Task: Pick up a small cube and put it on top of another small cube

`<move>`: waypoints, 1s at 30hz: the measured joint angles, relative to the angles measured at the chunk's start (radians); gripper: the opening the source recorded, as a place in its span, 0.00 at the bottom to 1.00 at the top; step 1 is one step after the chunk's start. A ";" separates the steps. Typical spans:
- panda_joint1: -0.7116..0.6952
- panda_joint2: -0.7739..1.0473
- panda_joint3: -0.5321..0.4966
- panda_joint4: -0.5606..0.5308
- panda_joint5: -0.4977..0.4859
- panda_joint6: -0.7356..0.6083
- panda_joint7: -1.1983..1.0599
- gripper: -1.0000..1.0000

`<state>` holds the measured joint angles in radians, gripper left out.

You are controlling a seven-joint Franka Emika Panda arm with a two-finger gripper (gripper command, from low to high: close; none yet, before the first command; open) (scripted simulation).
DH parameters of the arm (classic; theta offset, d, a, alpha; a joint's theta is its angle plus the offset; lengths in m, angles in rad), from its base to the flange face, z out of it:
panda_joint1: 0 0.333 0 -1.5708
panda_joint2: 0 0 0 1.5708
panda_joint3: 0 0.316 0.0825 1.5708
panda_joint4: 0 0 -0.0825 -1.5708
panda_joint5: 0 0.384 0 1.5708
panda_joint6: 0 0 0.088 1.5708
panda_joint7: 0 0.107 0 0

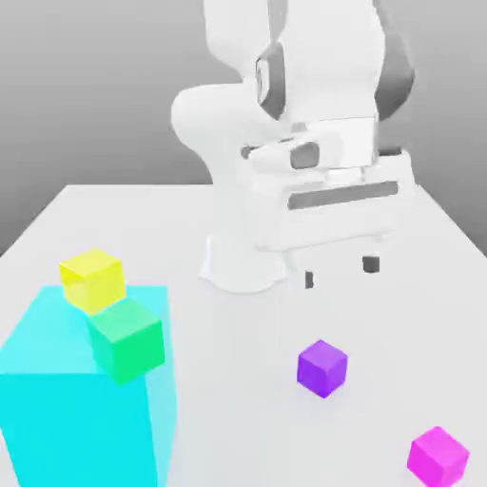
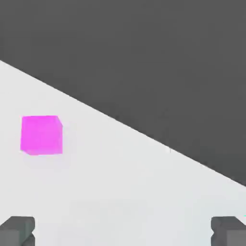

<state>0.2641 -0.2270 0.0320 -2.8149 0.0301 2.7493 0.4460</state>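
- The large, opaque cyan block [image 1: 81,418] runs past the exterior view's bottom and left edges.
- The small, plain green cube [image 1: 126,340] hides some of its top.
- The white jointed robot arm [image 1: 323,57] is cut off above.
- Both dark grey fingertips [image 2: 17,230] are cropped in the hand view.
- A cyan sliver [image 2: 245,216] there is too small to tell.

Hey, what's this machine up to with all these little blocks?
A white robot arm is at work here, its open gripper empty above the pale table. Nothing is being handled at this moment. The small matte violet cube sits on the table, not picked up. The small yellow cube, which it is meant to go on top of, has nothing on it.
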 joint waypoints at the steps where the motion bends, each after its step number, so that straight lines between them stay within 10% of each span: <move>1: 0.015 0.043 0.006 -0.035 -0.002 0.033 -0.022 0.50; 10: 0.080 0.431 -0.019 -0.071 -0.068 0.341 -0.033 0.50; 11: 0.085 0.455 -0.025 -0.067 -0.070 0.361 -0.031 0.00; 19: 0.080 0.432 -0.020 -0.071 -0.073 0.341 -0.029 0.00; 30: -0.003 0.117 -0.056 -0.019 -0.039 -0.025 -0.008 0.00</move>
<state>0.2615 -0.1103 -0.0237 -2.8336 -0.0093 2.7240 0.4382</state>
